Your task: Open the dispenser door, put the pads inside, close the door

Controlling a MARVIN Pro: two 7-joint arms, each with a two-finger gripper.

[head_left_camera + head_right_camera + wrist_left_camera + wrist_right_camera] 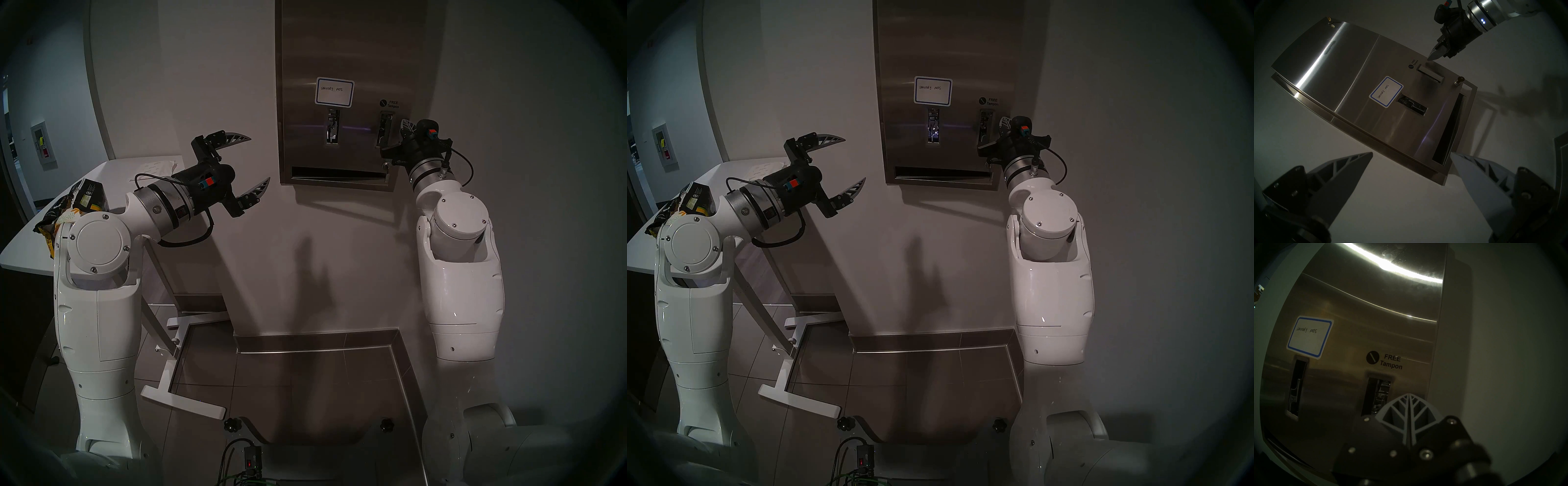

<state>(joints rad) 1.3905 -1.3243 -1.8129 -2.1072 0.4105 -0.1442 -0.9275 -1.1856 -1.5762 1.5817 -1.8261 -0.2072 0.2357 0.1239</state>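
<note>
The steel dispenser (339, 51) hangs on the wall with its door (359, 146) ajar, and its blue-bordered label (335, 92) faces me. A small key sits in the lock (1458, 80) at the door's lower right. My right gripper (403, 121) is shut with nothing in it. Its tip (1428, 59) is at the door's right edge beside the right lever slot (1376, 394); I cannot tell if it touches. My left gripper (259, 159) hangs open and empty in mid-air, left of the dispenser. A daisy-print pad (68, 214) peeks out behind my left elbow.
A white table (101, 176) stands at the left with a torn black-and-yellow bag (86, 198) and a flat white sheet (156, 168) on it. Its white foot (176, 373) reaches across the tiled floor. The wall's baseboard (315, 339) runs below the dispenser.
</note>
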